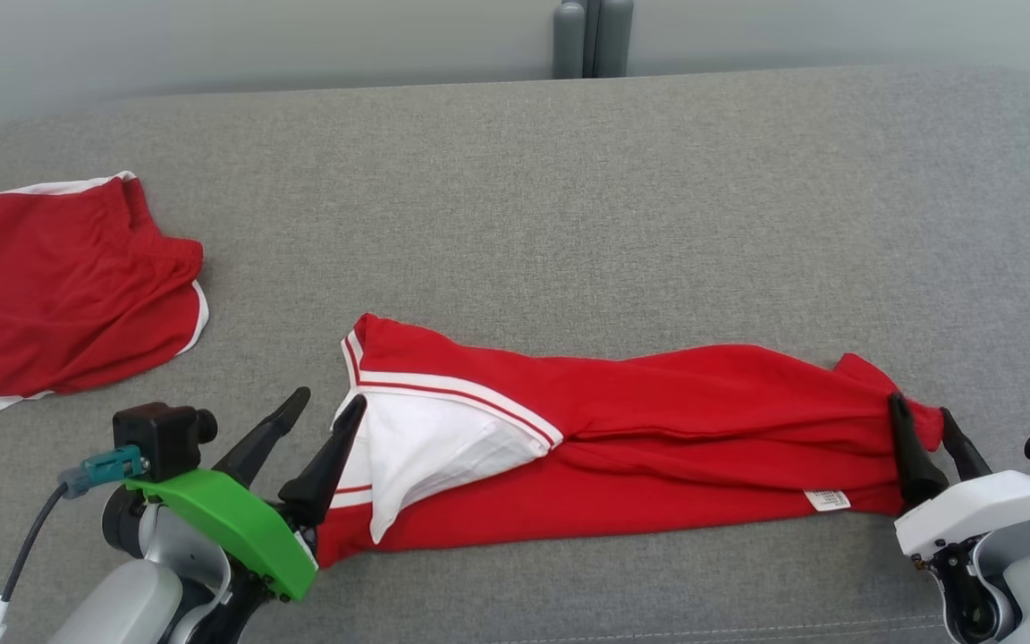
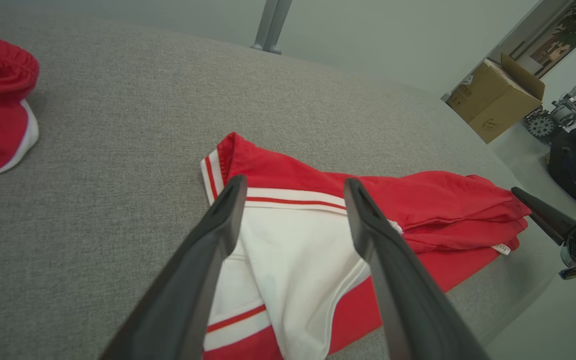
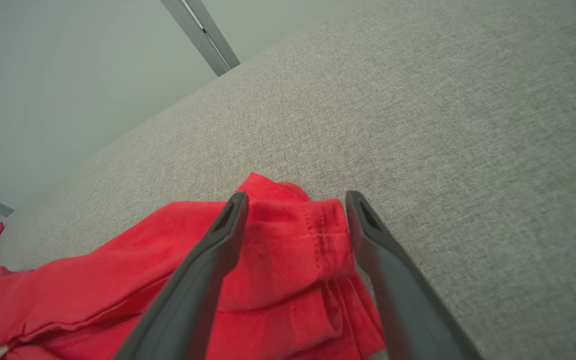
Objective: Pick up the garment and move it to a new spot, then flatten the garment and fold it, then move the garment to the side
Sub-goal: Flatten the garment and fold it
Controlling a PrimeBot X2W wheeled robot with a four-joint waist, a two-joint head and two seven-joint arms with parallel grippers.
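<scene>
The garment [image 1: 658,420] is a red piece with white panels and stripes, lying stretched out left to right on the grey table [image 1: 569,197] near its front edge. My left gripper [image 1: 327,413] stands open at its left, white-panelled end [image 2: 293,245], fingers straddling the cloth edge. Over the bunched red right end [image 3: 293,235], my right gripper [image 1: 926,422] is open, with the cloth lying between its fingers [image 3: 218,250] but not pinched.
Another red garment with white trim [image 1: 59,286] lies at the table's left edge. A grey post [image 1: 591,36] stands behind the far edge. In the left wrist view a cardboard box [image 2: 498,97] sits on the floor beyond the table.
</scene>
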